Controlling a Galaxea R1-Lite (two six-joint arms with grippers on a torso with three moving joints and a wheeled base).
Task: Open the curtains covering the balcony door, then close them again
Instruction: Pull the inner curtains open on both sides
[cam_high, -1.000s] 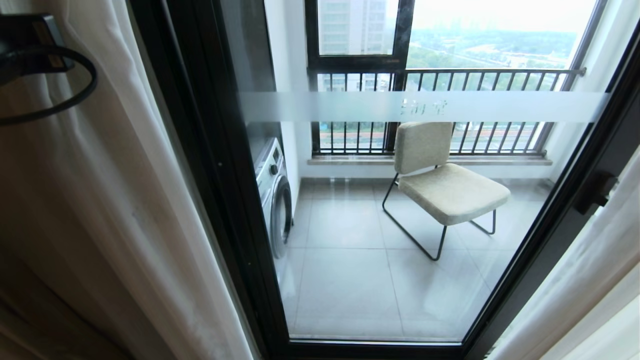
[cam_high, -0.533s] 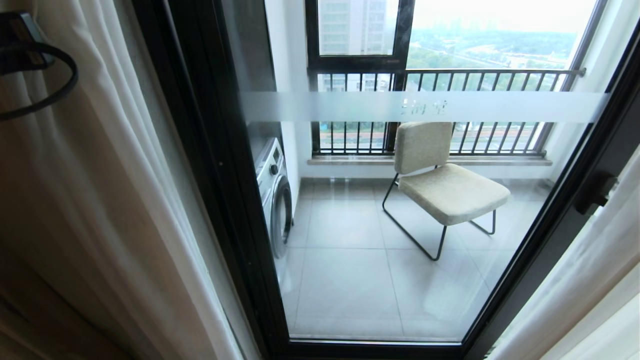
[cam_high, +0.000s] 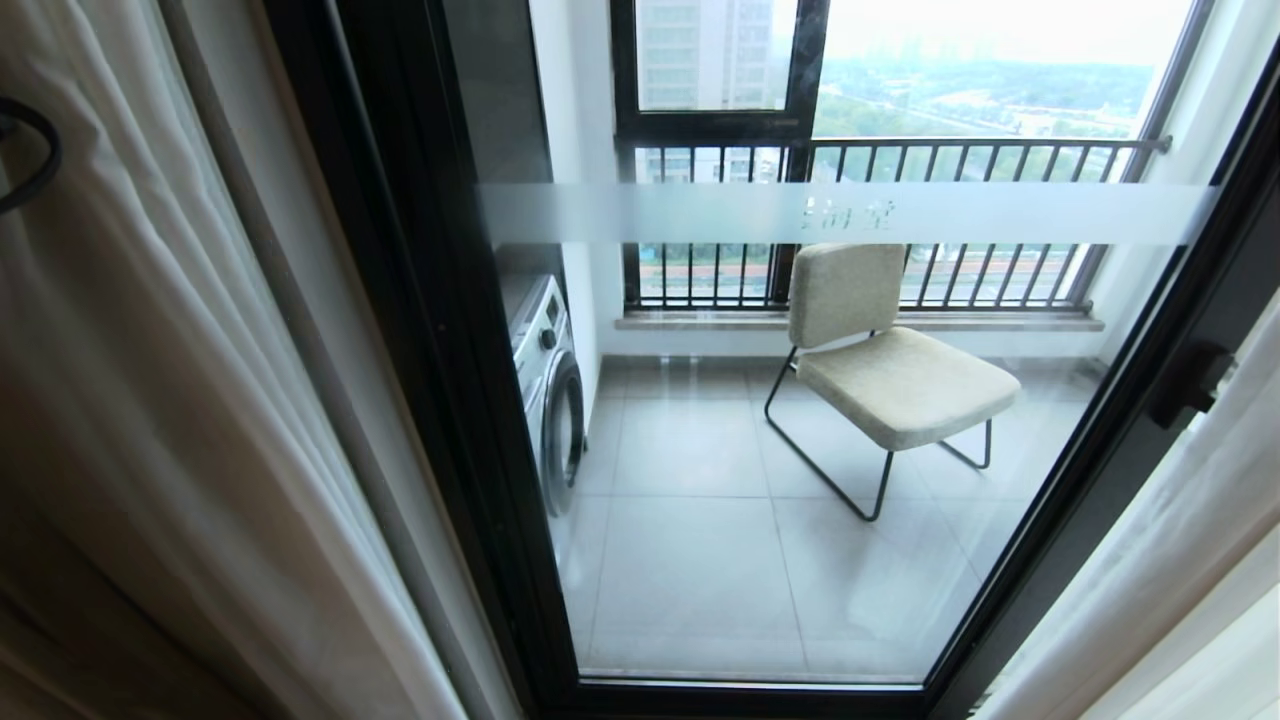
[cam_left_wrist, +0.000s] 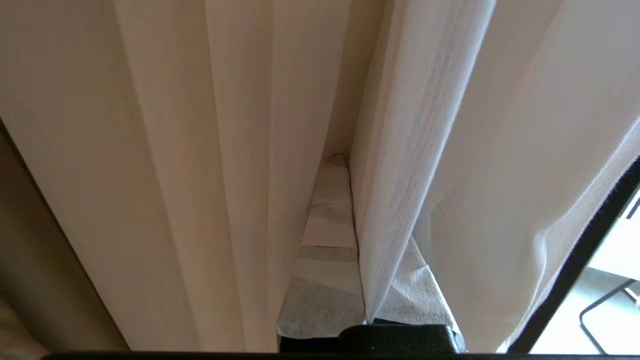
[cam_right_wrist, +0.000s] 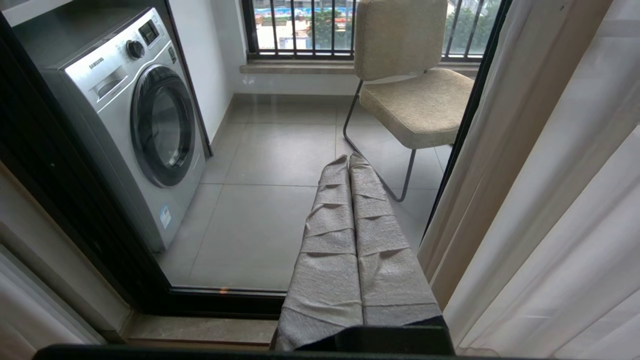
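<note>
Clearly the curtains (cam_high: 150, 400) hang drawn back on either side of the door (cam_high: 420, 300), so the glass stands uncovered and the balcony chair (cam_high: 880, 350) and washer (cam_high: 548, 390) show through it. To the left of the door the left gripper (cam_left_wrist: 357, 280) has its padded fingers pressed together on a fold of the sheer (cam_left_wrist: 395, 175), a pleat edge caught between them. Beside that fold, farther from the door, the heavier beige drape (cam_left_wrist: 30, 240) hangs in shadow. The right gripper (cam_right_wrist: 352, 200) points low at the door's glass, its wrapped fingers lying flat against each other with nothing between them, and it looks idle. I judge the sheer to be very light and limp: it will follow a pull readily but bunch and slide, and a thin single layer could slip out of smooth pads. Several pleats gathered together near the leading edge would give a surer hold. The drape looks thicker and weightier, so it should drag more on its rail and want a steady sideways pull rather than a jerk.
</note>
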